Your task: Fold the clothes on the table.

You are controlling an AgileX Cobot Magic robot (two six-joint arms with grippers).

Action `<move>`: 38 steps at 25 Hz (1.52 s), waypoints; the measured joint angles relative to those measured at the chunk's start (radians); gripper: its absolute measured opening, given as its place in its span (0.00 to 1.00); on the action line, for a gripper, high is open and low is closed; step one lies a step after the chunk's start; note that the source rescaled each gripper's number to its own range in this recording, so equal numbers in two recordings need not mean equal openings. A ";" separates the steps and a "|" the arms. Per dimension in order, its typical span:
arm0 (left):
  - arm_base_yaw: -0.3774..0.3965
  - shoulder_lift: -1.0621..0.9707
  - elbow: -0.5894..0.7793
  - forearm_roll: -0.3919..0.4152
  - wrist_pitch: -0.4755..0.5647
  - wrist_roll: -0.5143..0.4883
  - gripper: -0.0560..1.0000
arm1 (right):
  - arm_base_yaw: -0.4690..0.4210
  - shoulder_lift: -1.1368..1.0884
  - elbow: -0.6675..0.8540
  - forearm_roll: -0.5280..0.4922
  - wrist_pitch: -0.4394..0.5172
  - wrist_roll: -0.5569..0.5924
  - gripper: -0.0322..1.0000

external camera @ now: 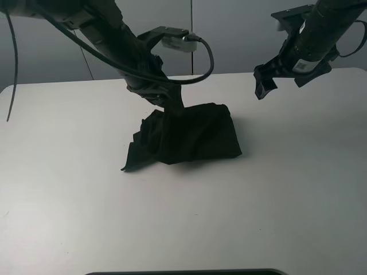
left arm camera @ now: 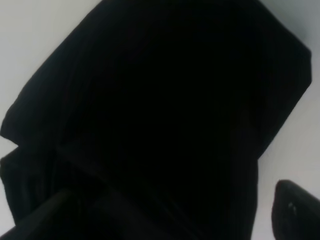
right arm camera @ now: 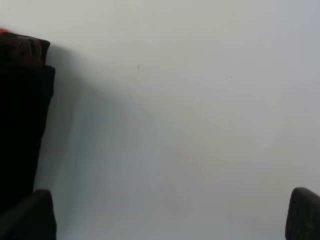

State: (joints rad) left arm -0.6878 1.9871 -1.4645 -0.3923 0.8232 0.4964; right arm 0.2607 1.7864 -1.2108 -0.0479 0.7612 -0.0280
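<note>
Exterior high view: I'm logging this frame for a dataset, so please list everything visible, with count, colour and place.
Black cotton T-shirt: one, black, bunched in a heap at the middle of the table, its back-left part below the left hand.
White matte table: one, white, fills most of the view.
Dark flat edge: one, black, bottom margin; what it is cannot be told.
Grey wall panels: grey, behind the table.
Left hand: one, black, open, above the shirt's back-left.
Right hand: one, black, open, above the table right of the shirt, holding nothing.
</note>
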 joint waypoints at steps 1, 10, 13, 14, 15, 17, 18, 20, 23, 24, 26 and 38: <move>-0.002 0.015 -0.007 0.015 0.000 -0.009 0.99 | 0.000 0.000 0.000 0.011 0.000 -0.010 0.99; -0.001 0.121 -0.024 0.403 0.056 -0.218 0.99 | 0.000 0.000 0.000 0.040 0.000 -0.034 0.99; 0.035 0.135 -0.024 0.471 0.073 -0.266 0.99 | 0.000 0.000 0.000 0.048 0.000 -0.036 0.99; 0.053 0.135 -0.024 0.471 0.074 -0.270 0.99 | 0.000 0.000 0.000 0.048 0.000 -0.036 0.99; 0.073 0.135 -0.024 0.467 0.074 -0.274 0.99 | 0.000 0.000 0.000 0.056 0.000 -0.041 0.99; 0.105 0.135 -0.024 0.444 0.075 -0.276 0.99 | 0.000 0.000 0.000 0.066 0.000 -0.045 0.99; 0.120 0.135 -0.024 0.432 0.079 -0.276 0.99 | 0.000 0.000 0.000 0.073 0.000 -0.052 0.99; 0.132 0.135 -0.024 0.419 0.080 -0.276 0.99 | 0.000 0.000 0.000 0.090 0.000 -0.062 0.99; 0.133 0.129 -0.024 0.392 0.085 -0.271 0.99 | 0.000 0.000 0.000 0.113 0.000 -0.086 0.99; 0.133 0.121 -0.024 0.392 0.085 -0.271 0.99 | 0.000 0.000 0.000 0.115 0.000 -0.091 0.99; 0.133 0.097 -0.024 0.392 0.085 -0.277 0.99 | 0.000 -0.004 0.000 0.117 0.002 -0.096 0.99; 0.344 -0.351 0.121 0.286 0.153 -0.286 0.99 | 0.000 -0.312 0.113 0.117 0.009 -0.129 0.99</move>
State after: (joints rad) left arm -0.3438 1.6357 -1.3439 -0.1060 0.9760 0.2109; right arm 0.2607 1.4741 -1.0974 0.0696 0.7704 -0.1573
